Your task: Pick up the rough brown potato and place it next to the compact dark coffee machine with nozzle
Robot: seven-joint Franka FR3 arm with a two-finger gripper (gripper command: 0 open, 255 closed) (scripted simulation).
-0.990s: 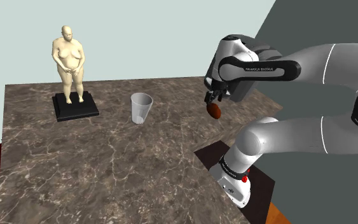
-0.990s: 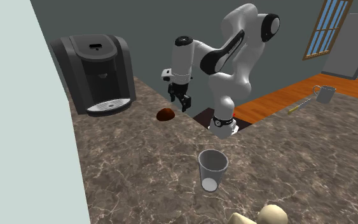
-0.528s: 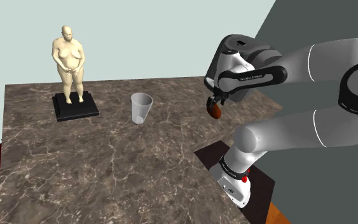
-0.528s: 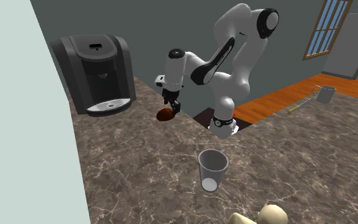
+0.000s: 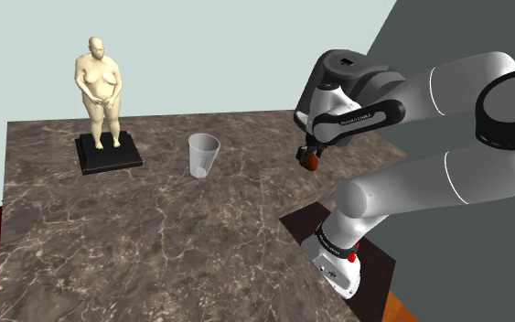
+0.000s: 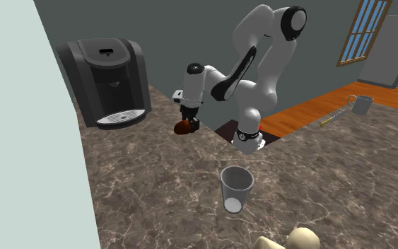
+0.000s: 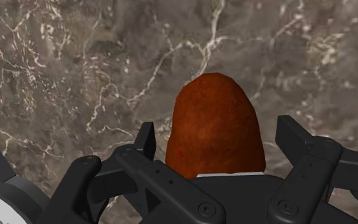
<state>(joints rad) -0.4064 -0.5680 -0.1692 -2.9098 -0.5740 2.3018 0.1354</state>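
here, arm (image 6: pixel 259 35) bent low, hand (image 6: pixel 189 124) straddling potato (image 7: pixel 214 127), fingers (image 7: pixel 296 139) apart

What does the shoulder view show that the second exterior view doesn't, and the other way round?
Shoulder view: the cream figure statue, whole, on its black base. Second exterior view: the black coffee machine, a blue-paned window and a grey mug. Both: the brown marbled tabletop, the clear cup, and the black hand at the reddish-brown potato.

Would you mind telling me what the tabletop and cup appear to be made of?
The tabletop looks like smooth brown marble, given its pale branching veins. The cup seems clear plastic or glass, since the surface shows through it.
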